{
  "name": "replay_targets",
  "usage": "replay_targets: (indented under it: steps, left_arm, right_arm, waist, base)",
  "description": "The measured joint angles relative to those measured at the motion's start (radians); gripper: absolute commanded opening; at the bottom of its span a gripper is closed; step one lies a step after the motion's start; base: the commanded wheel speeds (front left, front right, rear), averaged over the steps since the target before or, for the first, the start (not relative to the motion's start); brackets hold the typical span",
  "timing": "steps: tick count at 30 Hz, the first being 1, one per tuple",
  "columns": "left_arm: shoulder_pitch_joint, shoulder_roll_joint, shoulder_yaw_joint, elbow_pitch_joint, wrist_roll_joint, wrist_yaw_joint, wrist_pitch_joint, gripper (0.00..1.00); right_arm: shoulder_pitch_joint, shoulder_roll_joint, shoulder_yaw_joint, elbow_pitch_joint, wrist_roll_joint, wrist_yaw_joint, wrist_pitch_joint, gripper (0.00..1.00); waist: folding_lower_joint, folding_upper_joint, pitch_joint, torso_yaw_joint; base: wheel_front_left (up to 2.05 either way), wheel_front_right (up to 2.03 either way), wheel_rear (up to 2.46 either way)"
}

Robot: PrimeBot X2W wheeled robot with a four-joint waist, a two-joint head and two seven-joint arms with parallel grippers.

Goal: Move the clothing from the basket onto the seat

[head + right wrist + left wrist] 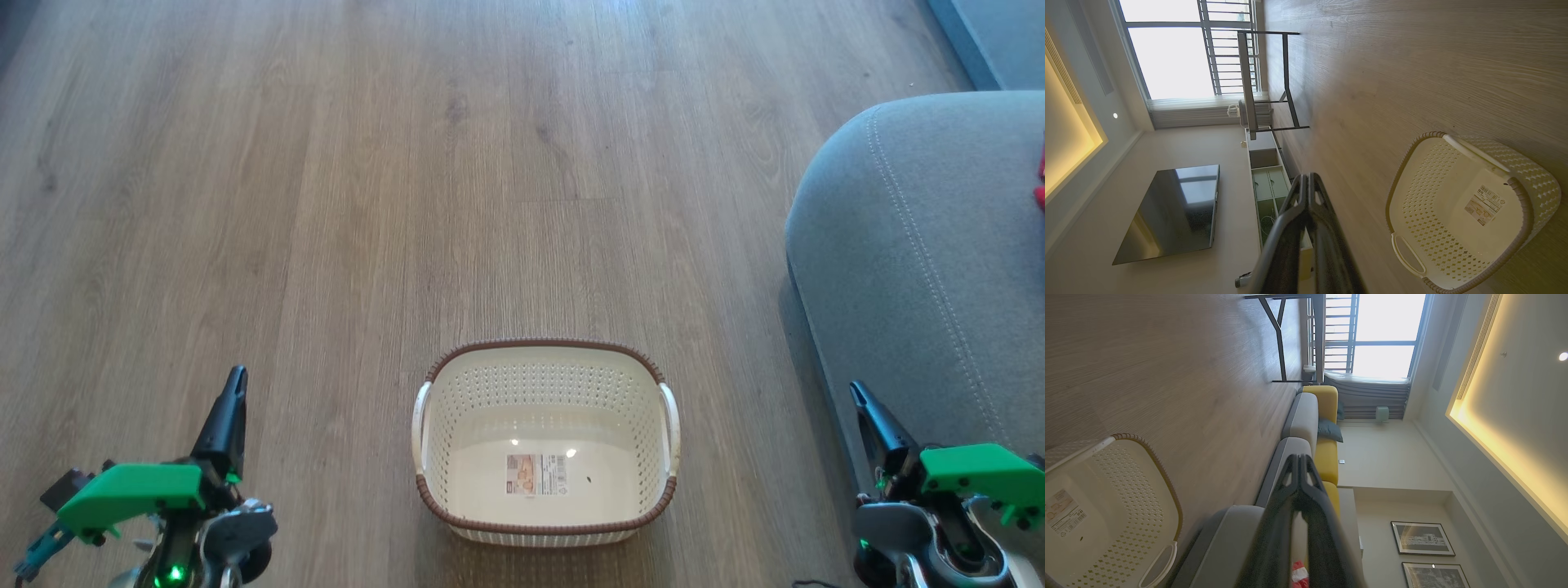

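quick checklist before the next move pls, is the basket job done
1. The basket emptied: ok, its sticker label lies bare.
2. The basket upright on the floor: ok.
3. The clothing on the seat: red fabric shows at the picture's edge; how much, cannot tell.
4. The left claw shut, empty: ok.
5. The right claw shut, empty: ok.

I see wood floor (326, 204) | bright window (1167, 49) at room's end | dark-framed table (1267, 81) just before window | black TV (1171, 212) on wall adjoining window | warm ceiling glow (1506, 457) near window
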Motion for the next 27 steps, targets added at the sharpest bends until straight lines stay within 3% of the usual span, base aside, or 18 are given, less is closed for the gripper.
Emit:
replay_targets:
  steps: [27]
  left_arm:
    - [0.000, 0.000, 0.000, 0.000, 0.000, 0.000, 0.000, 0.00]
  right_arm:
    - [0.000, 0.002, -0.007, 0.000, 0.000, 0.000, 0.001, 0.00]
  waist:
    - [0.0000, 0.0000, 0.000, 0.000]
  base:
    - [0.00, 0.00, 0.00]
